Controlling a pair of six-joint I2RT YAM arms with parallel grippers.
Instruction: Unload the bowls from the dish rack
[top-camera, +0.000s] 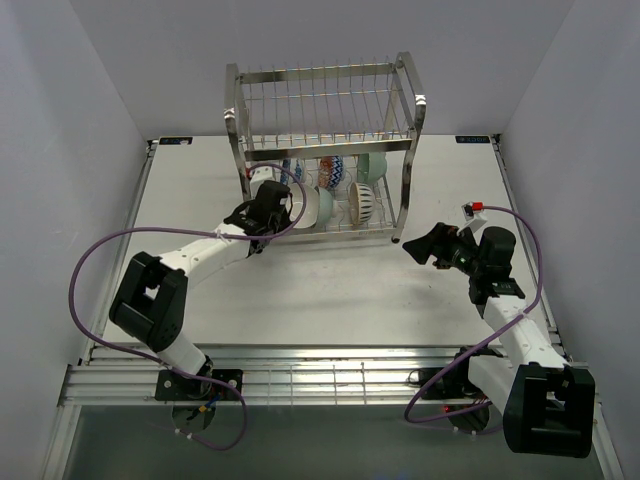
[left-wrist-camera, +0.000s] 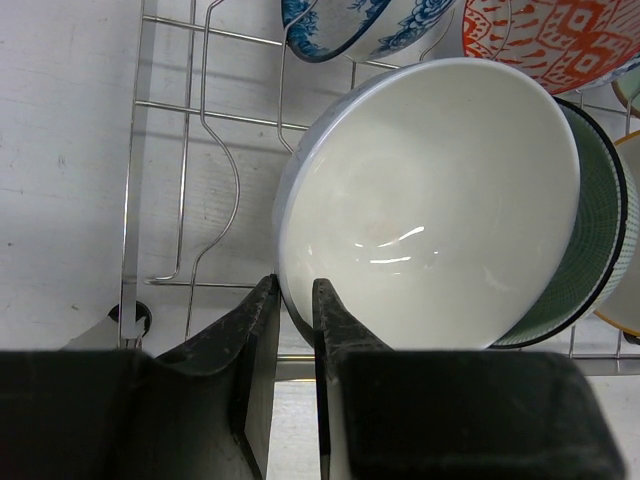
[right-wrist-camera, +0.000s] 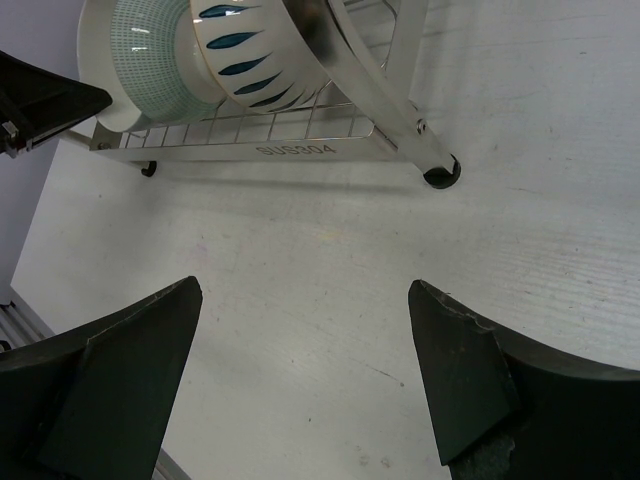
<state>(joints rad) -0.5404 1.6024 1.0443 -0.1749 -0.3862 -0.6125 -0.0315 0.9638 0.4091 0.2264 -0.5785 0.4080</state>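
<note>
Your left gripper (left-wrist-camera: 295, 300) clamps its jaws on the near rim of the white bowl (left-wrist-camera: 430, 200), which stands on edge in the lower tier of the dish rack (right-wrist-camera: 280, 150). Your right gripper (right-wrist-camera: 305, 290) hovers over the counter (right-wrist-camera: 500, 200), jaws wide apart, probably ready to help.

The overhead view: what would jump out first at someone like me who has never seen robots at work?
First, the tall shiny dish rack at the back of the table, with a row of bowls standing on edge on its lower shelf. Next, the left gripper at the rack, pinched on the rim of the white bowl. The right gripper hangs open over the table near the rack's right foot.
</note>
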